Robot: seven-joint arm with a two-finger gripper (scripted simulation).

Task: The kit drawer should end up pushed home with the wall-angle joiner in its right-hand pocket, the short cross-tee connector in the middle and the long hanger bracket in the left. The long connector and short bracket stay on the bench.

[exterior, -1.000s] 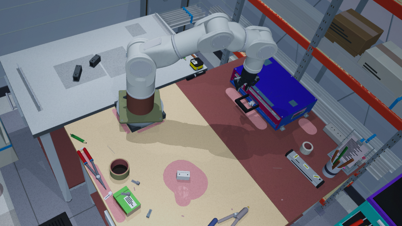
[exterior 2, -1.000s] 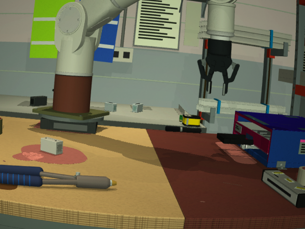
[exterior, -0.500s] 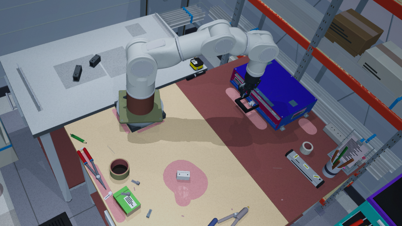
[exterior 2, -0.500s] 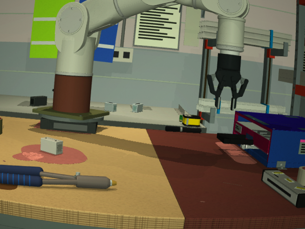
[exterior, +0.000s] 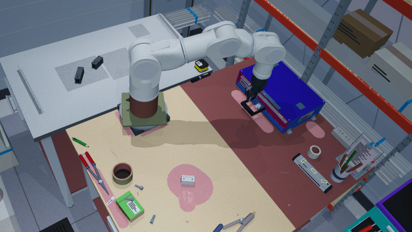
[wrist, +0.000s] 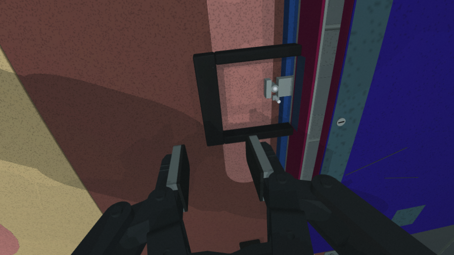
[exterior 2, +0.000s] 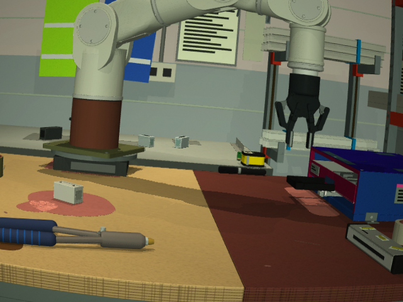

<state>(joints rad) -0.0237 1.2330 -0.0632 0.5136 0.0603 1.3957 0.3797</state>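
On the dark red right half of the bench the blue kit cabinet [exterior: 281, 95] sits with its drawer closed, its black U-shaped handle [exterior: 251, 107] sticking out toward the bench's middle. My gripper [exterior: 251, 95] hangs open and empty above the handle's near arm [wrist: 257, 131]. A light grey block part [exterior: 187, 179] lies on a pink patch on the tan half of the bench. Two black block parts [exterior: 79, 74] [exterior: 97, 62] lie on the grey side table behind my base, and from the second side camera two small grey parts [exterior 2: 146, 140] [exterior 2: 181, 141] show there too.
The grey side table [exterior: 80, 72] carries a long angle strip [exterior: 29, 90] and a yellow tape measure [exterior: 201, 65]. A level [exterior: 312, 172], tape roll [exterior: 314, 151] and pencil cup [exterior: 341, 171] sit right of the cabinet. Pliers [exterior: 93, 171], a tape ring [exterior: 122, 173] and a green box [exterior: 130, 205] lie front left.
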